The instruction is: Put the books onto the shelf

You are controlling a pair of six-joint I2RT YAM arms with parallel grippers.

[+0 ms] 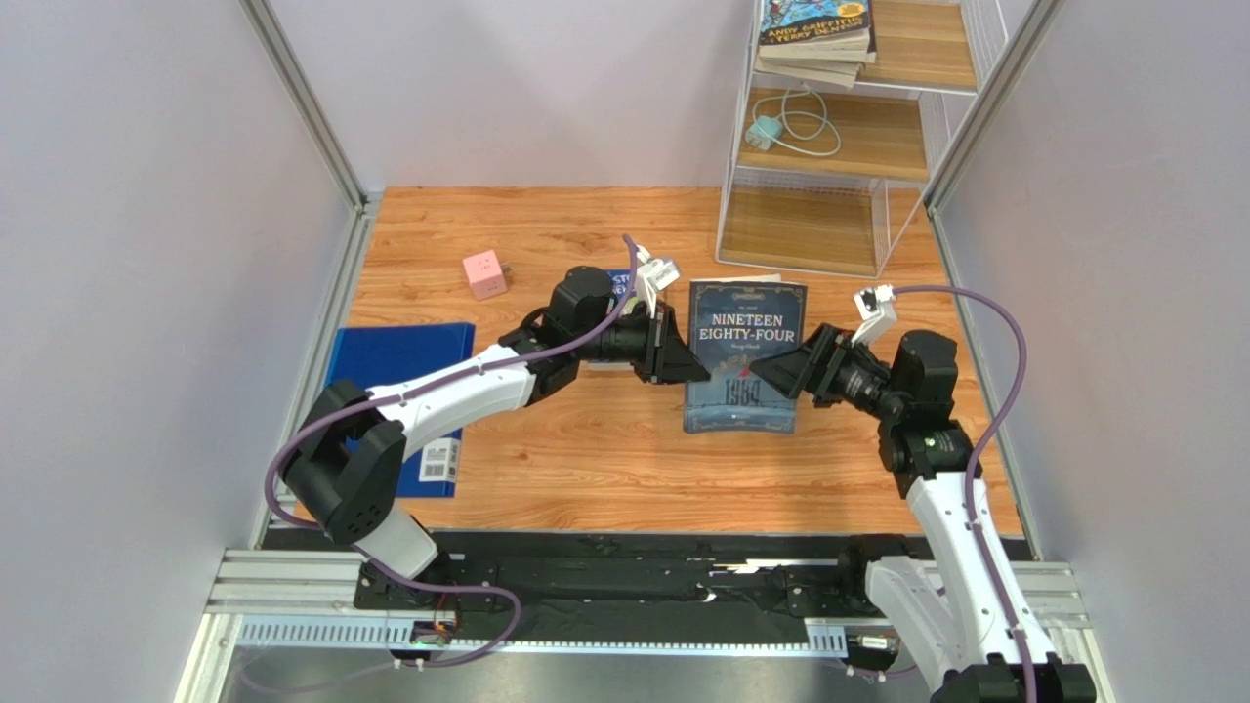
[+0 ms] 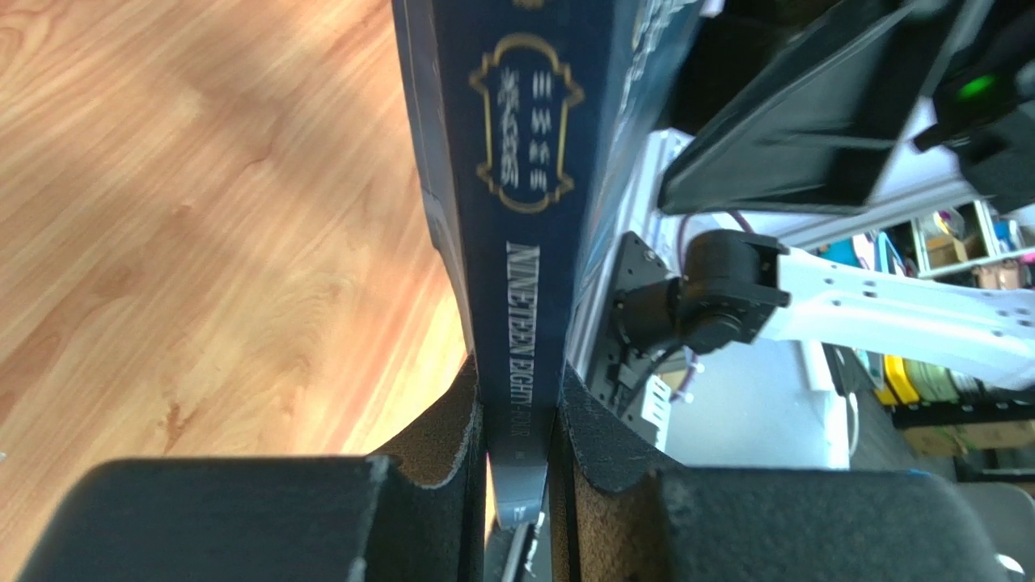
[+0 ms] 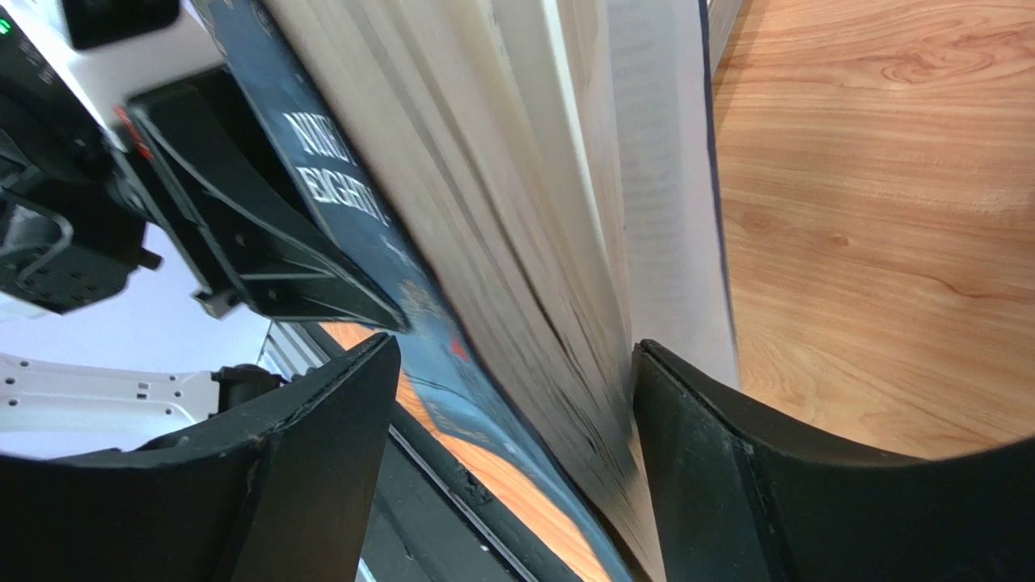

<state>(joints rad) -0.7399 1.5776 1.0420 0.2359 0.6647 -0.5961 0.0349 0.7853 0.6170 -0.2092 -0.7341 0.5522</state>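
Gently, with left gripper point(image 2: 516, 406) clenched on spine of Nineteen Eighty-Four point(image 1: 746, 359), back released right gripper point(image 3: 513, 352) off page edge between its jaws.

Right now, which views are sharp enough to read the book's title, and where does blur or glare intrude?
Top external: evenly lit and sharp; the title on the Nineteen Eighty-Four book reads plainly. Left wrist: spine lettering legible, bright sheen on the table. Right wrist: page edges close up and blurred, cover lettering only partly readable.
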